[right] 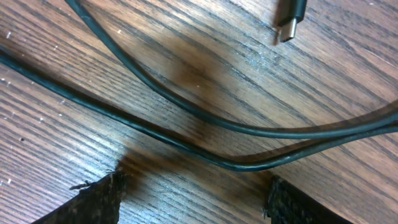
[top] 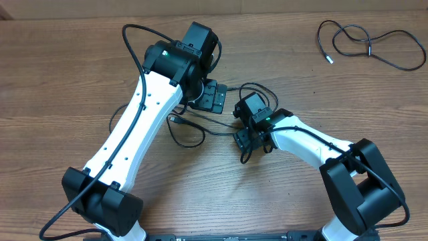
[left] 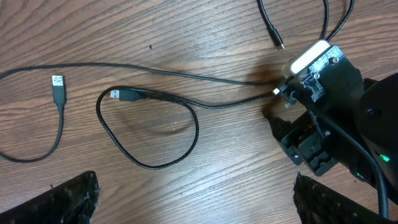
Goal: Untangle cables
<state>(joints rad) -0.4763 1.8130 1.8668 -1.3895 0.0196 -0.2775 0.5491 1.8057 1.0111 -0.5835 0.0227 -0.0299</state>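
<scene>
Thin black cables (top: 175,119) lie in loose loops on the wooden table between my two grippers. In the left wrist view one cable forms a loop (left: 149,163) ending in a USB plug (left: 117,94); a second plug (left: 57,84) lies to its left. My left gripper (top: 212,98) hangs open over bare wood, its fingertips (left: 62,200) at the frame's bottom corners. My right gripper (top: 250,139) is low over two cables (right: 249,163) that cross just beyond its open fingers (right: 93,202). A silver-tipped plug (right: 288,23) lies further ahead.
A separate black cable (top: 368,44) lies coiled loosely at the far right of the table. The right gripper's body (left: 323,124) fills the right side of the left wrist view, close to the left gripper.
</scene>
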